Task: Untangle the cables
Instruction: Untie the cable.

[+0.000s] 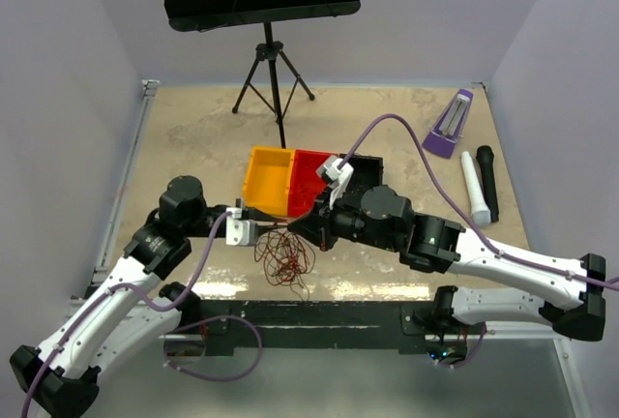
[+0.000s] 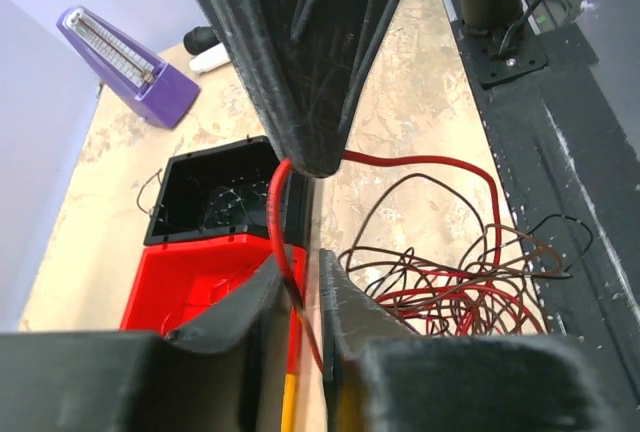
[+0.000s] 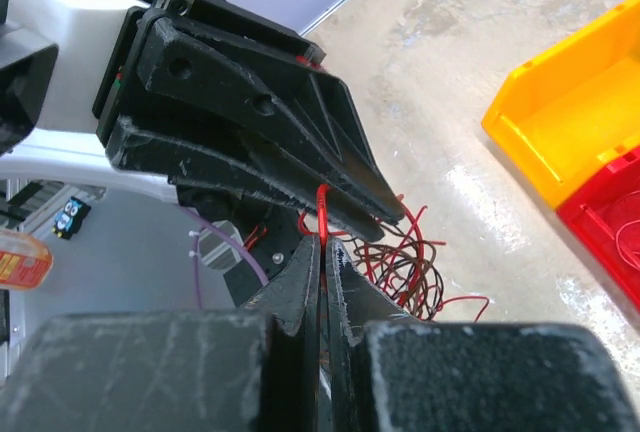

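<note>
The cables (image 1: 283, 255) are a loose clump of thin red and dark wires on the table, just in front of the bins; the clump (image 2: 450, 292) also shows in the left wrist view. My right gripper (image 1: 308, 227) is shut on one red cable (image 3: 322, 214), which rises from its tips (image 3: 322, 252). That red strand (image 2: 278, 212) runs down from the right gripper (image 2: 315, 157) into my left gripper (image 2: 308, 297). The left jaws stand close on either side of it with a narrow gap still showing. Both grippers meet above the clump's far edge.
A yellow bin (image 1: 269, 181), a red bin (image 1: 309, 178) and a black bin (image 1: 363, 171) stand in a row behind the grippers. A purple metronome (image 1: 450, 123), a white microphone (image 1: 474, 186) and a black one (image 1: 486, 181) lie far right. A music stand (image 1: 273, 70) stands at the back.
</note>
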`<state>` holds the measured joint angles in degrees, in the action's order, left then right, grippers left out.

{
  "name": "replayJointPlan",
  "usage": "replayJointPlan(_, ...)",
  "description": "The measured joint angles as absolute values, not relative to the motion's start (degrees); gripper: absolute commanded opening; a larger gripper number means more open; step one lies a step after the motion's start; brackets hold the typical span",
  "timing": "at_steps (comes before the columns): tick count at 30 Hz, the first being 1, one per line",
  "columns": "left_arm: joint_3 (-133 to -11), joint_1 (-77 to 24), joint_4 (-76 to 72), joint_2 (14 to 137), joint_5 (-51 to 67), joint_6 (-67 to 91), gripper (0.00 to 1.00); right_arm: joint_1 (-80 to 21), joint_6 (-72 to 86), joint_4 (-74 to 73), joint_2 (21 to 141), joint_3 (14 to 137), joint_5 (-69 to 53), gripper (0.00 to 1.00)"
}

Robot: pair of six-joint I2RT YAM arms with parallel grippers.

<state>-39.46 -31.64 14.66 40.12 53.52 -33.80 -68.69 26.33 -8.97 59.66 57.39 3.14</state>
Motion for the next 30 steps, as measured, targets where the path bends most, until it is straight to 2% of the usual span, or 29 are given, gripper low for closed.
replayJointPlan(1, -39.46, -31.64, 14.74, 40.1, 53.34, -34.2, 0.01, -68.71, 26.3, -8.97, 59.68, 57.39, 2.79, 0.0)
replayJointPlan(2, -39.46, -31.62, 14.63, 40.1, 53.21, -34.26, 0.0, -68.69, 26.3, -8.93, 59.81, 57.32, 2.28, 0.04)
replayJointPlan(3, -39.46, -31.59, 14.66, 40.1, 52.82, -34.48, 0.0, -68.71, 26.33, -8.91, 59.92, 57.21, 1.98, 0.15)
replayJointPlan(5, -39.46, -31.53, 14.55, 40.1, 52.07, -34.22, 0.0, -68.71, 26.48, -8.21, 60.05, 56.69, 1.78, 0.27)
replayJointPlan(10, -39.46, -31.55, 12.25, 39.83, 49.98, -31.22, 0.0, -68.71, 26.55, -5.02, 59.07, 52.95, 1.85, 0.43)
replayJointPlan(14, -39.51, -31.55, 8.56, 39.18, 47.4, -26.09, 0.0, -68.71, 26.85, -3.77, 56.29, 47.94, 1.96, 0.43)
replayJointPlan(20, -40.99, -31.55, 2.33, 38.81, 45.98, -17.82, 0.0, -68.73, 27.2, -1.26, 57.74, 46.13, 3.01, 0.34)
replayJointPlan(30, -48.27, -31.48, -1.39, 38.5, 43.81, -9.76, 0.0, -68.73, 30.5, 8.8, 58.17, 37.65, 5.41, 0.32)
